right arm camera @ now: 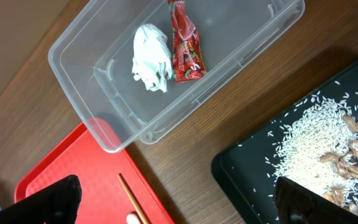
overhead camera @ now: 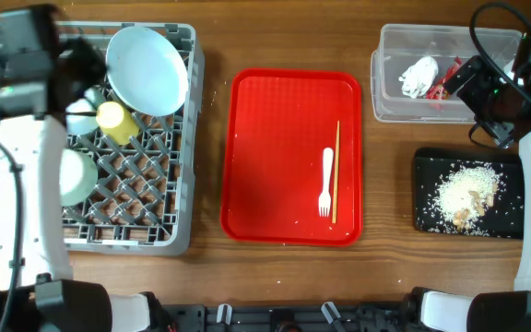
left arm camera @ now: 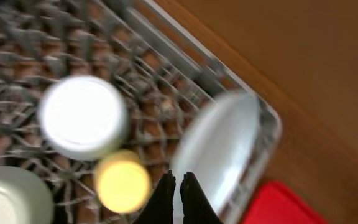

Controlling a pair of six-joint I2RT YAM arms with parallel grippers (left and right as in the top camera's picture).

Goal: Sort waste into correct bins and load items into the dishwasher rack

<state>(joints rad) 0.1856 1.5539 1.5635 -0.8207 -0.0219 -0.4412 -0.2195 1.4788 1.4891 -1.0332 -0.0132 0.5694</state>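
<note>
From above, we are seeing the grey rack (overhead camera: 159, 242) sitting at the left of the wooden table (overhead camera: 210, 277). The blue plate (overhead camera: 147, 70) is leaning in its far corner, with the yellow cup (overhead camera: 114, 120) just below it and the mint bowl (overhead camera: 77, 177) nearer us. The left arm (overhead camera: 21, 157) is crossing over the rack and hiding part of it. In the middle, the red tray (overhead camera: 275, 148) is carrying the fork (overhead camera: 326, 183) and a chopstick (overhead camera: 336, 171), lying side by side. At the right, the clear tub (overhead camera: 387, 88) is holding the tissue (overhead camera: 419, 76) and the red wrapper (overhead camera: 442, 87). The black tray (overhead camera: 425, 207) below it is bearing the food scraps (overhead camera: 468, 192). The right arm (overhead camera: 528, 101) is reaching over both.

At the left wrist, the picture is blurring. The left gripper (left arm camera: 179, 178) is hanging over the rack with its fingers pressed together and nothing between them. The plate's rim is lying right beside them, and a white bowl (left arm camera: 82, 117) is sitting further back.

At the right wrist, the right gripper (right arm camera: 179, 205) is standing wide apart, gripping nothing, above the gap between the tub, the black tray and the red tray's corner. The tissue and wrapper are touching inside the tub.
</note>
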